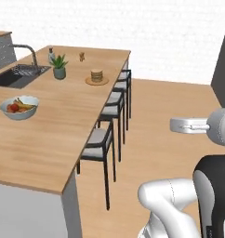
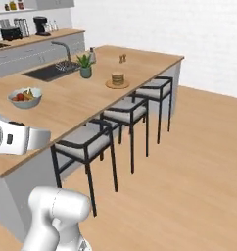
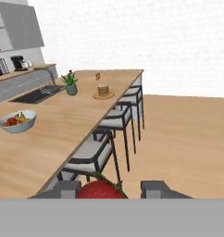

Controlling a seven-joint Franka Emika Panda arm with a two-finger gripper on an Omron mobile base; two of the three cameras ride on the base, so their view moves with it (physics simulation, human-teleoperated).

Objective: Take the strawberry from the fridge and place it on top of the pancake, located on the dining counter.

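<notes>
While hand (image 3: 109, 189) grips strawberry (image 3: 101, 190), stools (image 3: 93, 155) flank dining counter (image 3: 49, 143)

Bench (image 3: 49, 139) top bare wood between fruit bowl (image 3: 16, 121) and pancake (image 3: 103, 91); open approach along that stretch. Potted plant (image 3: 70, 83) near pancake, sink side. Stools (image 3: 93, 155) line bench edge; floor (image 3: 178, 139) beyond them open.

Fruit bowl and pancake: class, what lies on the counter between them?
Only bare wood of the dining counter lies between fruit bowl and pancake, per the right base view.
</notes>
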